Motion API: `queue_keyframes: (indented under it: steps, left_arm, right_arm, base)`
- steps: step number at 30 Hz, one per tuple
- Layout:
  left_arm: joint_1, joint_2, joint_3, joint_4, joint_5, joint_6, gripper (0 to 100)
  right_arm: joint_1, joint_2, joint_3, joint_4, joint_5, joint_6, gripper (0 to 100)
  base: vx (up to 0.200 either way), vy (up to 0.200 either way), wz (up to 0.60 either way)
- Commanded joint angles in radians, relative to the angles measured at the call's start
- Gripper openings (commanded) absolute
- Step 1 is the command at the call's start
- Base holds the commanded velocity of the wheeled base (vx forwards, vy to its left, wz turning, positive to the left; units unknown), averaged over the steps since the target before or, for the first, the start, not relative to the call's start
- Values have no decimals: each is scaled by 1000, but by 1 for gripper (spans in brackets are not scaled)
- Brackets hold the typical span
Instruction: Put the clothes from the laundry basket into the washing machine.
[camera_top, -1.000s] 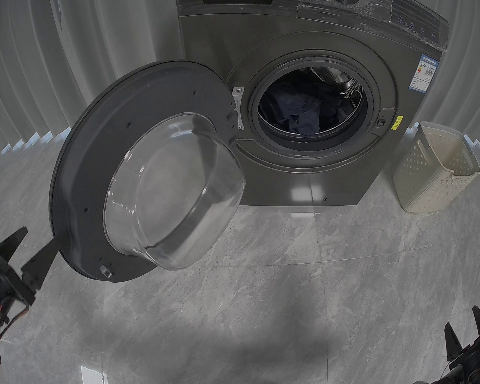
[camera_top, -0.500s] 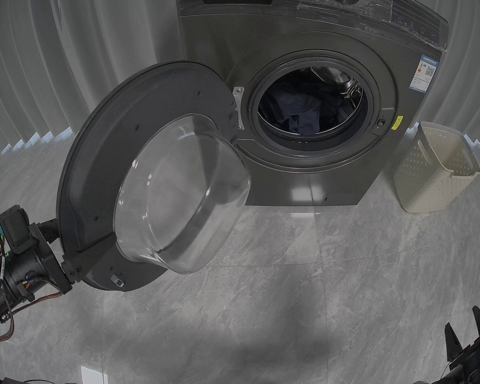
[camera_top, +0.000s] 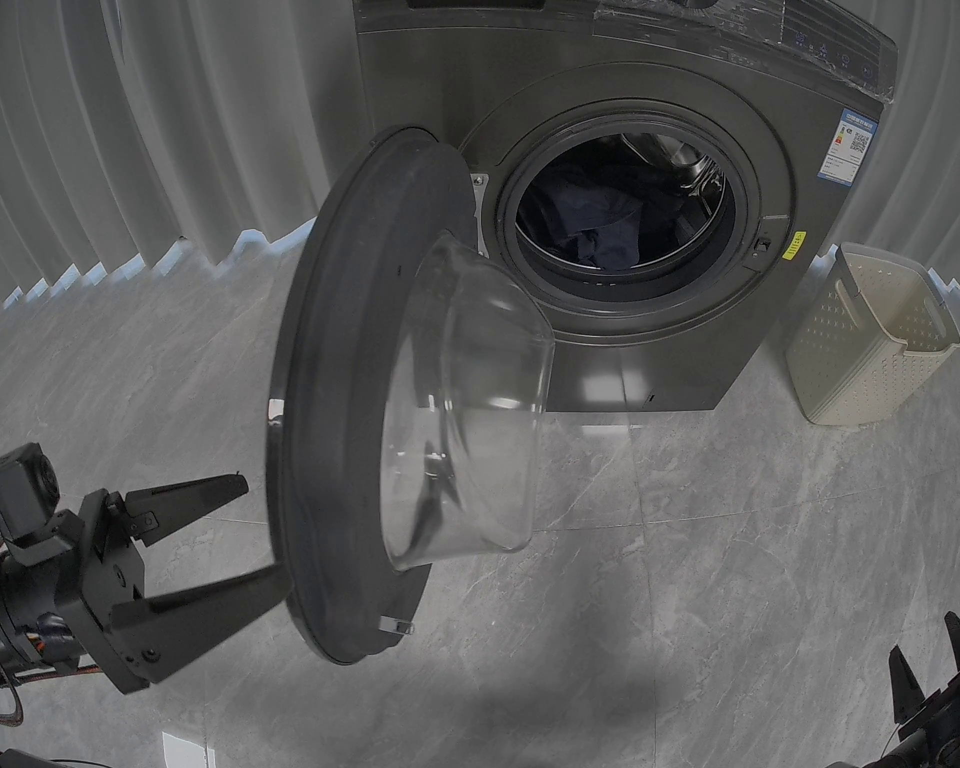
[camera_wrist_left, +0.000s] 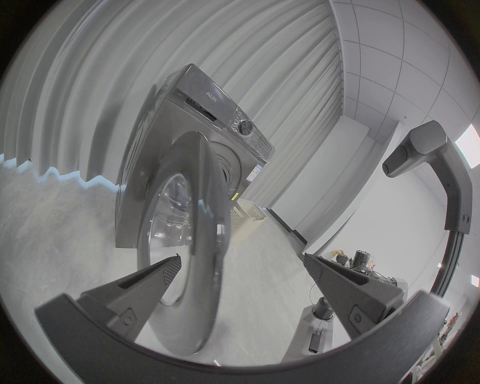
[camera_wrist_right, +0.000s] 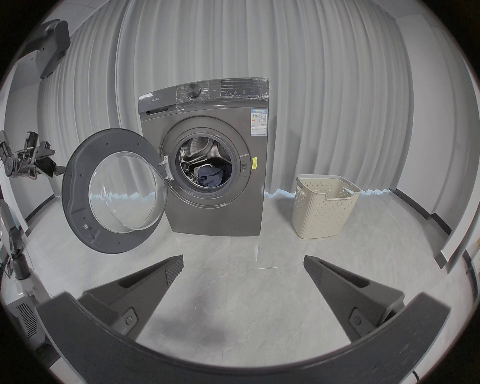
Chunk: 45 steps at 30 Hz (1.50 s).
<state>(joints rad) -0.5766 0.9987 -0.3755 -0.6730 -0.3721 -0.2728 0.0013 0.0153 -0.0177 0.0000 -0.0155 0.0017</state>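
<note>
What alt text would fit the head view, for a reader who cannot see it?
A grey front-loading washing machine stands with its round door partly open and dark clothes in the drum. The open left end effector is at the door's outer rim. A beige laundry basket stands on the floor right of the machine.

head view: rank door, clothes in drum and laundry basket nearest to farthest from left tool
1. door, right at the left tool
2. clothes in drum, behind the door
3. laundry basket, far right of the washing machine
</note>
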Motion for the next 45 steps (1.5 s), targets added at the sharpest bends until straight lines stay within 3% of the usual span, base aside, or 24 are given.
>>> queue_keyframes:
  steps: [1,5,8,11,13,16,23,28,39,45]
  left_arm:
    - [29,-14,-6,-7,42,3,100]
    - [119,40,-42,-10,50,9,100]
    - [218,112,-71,-17,53,40,100]
    - [277,156,-80,-28,47,49,100]
    - [277,184,-83,-45,47,49,100]
    - [250,222,-92,-56,48,50,100]
    - [98,285,-169,-53,59,50,100]
    - [11,363,-221,-57,137,56,100]
    - [-20,558,-299,-181,139,55,100]
    - [-72,736,-451,-289,177,52,100]
  right_arm:
    - [0,-15,15,0,0,0,100]
    - [0,-15,15,0,0,0,100]
    - [0,-15,15,0,0,0,100]
    - [0,-15,15,0,0,0,100]
    - [0,-15,15,0,0,0,100]
    - [0,-15,15,0,0,0,100]
    - [-1,-15,15,0,0,0,100]
    - [-1,-15,15,0,0,0,100]
    - [-1,-15,15,0,0,0,100]
    - [-1,-15,15,0,0,1,100]
  base:
    - [0,0,0]
    - [0,0,0]
    - [0,0,0]
    - [0,0,0]
    - [0,0,0]
    - [0,0,0]
    - [0,0,0]
    - [0,0,0]
    - [0,0,0]
    - [0,0,0]
